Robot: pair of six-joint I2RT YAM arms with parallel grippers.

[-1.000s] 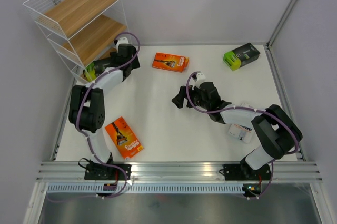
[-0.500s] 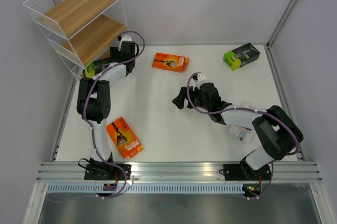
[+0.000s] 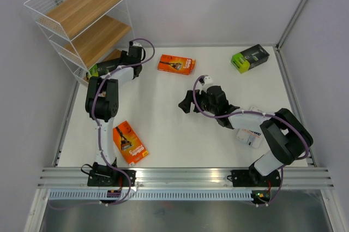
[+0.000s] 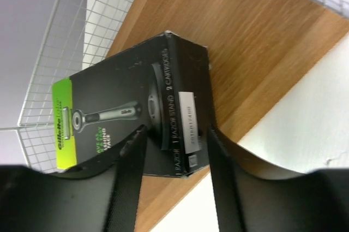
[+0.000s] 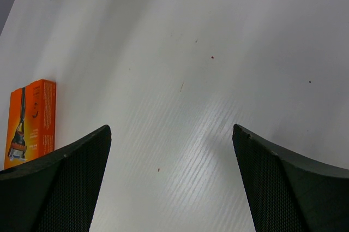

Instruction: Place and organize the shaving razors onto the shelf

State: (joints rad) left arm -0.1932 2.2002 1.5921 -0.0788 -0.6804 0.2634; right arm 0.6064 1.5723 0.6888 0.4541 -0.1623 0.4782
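Over the past second the left arm has straightened toward the white wire shelf with light-brown wooden boards (image 3: 38,11). Its left gripper (image 4: 174,134) is still at the flat black razor pack with a lime-green end (image 4: 131,106), which lies on the lowest board near the front edge. The first pack looks delivered, with four left on the white table (image 5: 218,52). The left jaws straddle the pack's near end, but it cannot be told whether they are clamping it. "Gillette" shows on the lime band, and the side reads "1 RAZOR STAND 2 CARTRIDGES". The right gripper (image 5: 172,128) hovers with its jaws wide and empty.
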